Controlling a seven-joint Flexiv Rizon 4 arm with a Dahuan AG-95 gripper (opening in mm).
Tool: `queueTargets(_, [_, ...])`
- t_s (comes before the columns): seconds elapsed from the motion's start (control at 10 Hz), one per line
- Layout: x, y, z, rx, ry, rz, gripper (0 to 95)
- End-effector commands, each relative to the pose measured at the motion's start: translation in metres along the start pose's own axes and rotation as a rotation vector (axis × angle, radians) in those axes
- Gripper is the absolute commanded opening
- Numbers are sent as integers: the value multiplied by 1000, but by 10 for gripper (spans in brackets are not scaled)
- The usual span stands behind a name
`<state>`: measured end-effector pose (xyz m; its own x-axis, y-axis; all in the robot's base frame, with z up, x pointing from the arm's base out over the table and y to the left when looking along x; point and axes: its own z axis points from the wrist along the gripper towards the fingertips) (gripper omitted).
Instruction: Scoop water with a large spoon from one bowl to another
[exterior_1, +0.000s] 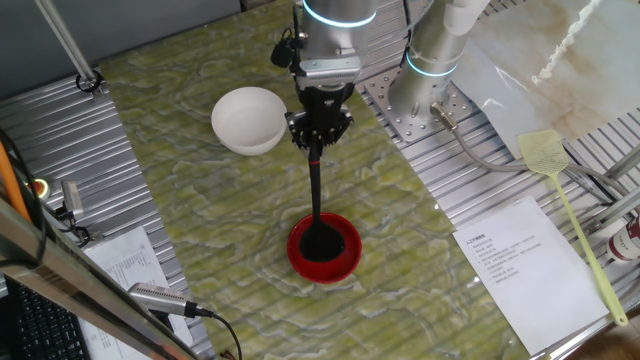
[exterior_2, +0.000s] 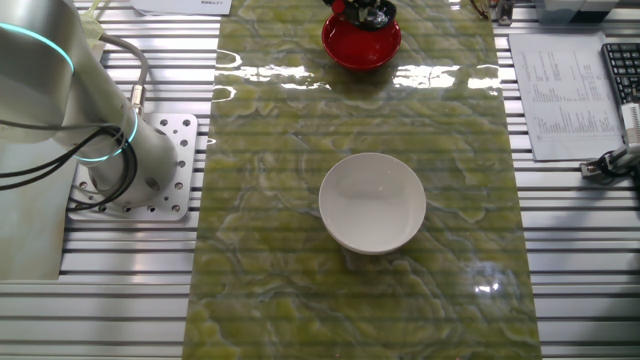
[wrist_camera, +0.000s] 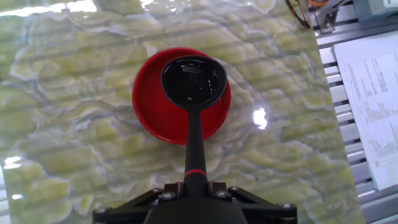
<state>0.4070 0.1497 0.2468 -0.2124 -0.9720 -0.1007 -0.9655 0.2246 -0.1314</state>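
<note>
My fingers (exterior_1: 318, 133) are clamped on the top end of the black long-handled ladle (exterior_1: 316, 205), handle running steeply down and away from me. Gripper (wrist_camera: 194, 198) sits at the bottom edge of the hand view, with the handle leaving it dead centre.

Ladle scoop hangs just above the round glossy red plastic bowl (wrist_camera: 149, 106), toward its far side. A faint sheen on the scoop suggests water (wrist_camera: 194, 81), hard to confirm.

Round plain white bowl (exterior_1: 248, 120) stands well apart from the red bowl, beside my wrist, on the green marbled table mat (exterior_1: 200, 220). It looks dry and empty in the other fixed view (exterior_2: 372, 203).

Step in hand, as I judge it: filling the scoop. To do it well, keep the scoop mouth level, lift straight and slow away from the red rim, then travel without tilting. A jerk would likely slosh water onto the mat.
</note>
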Motion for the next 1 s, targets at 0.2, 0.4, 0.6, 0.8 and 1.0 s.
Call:
queueTargets(0.2, [5,2,1,-10,-13,22,0])
queueTargets(0.4, [6,2,2,-16,-22,39,0])
queueTargets(0.6, [6,2,2,-19,-22,52,0])
queueTargets(0.8, [6,2,2,-20,-20,67,0])
queueTargets(1.0, [8,2,1,-18,-14,69,0])
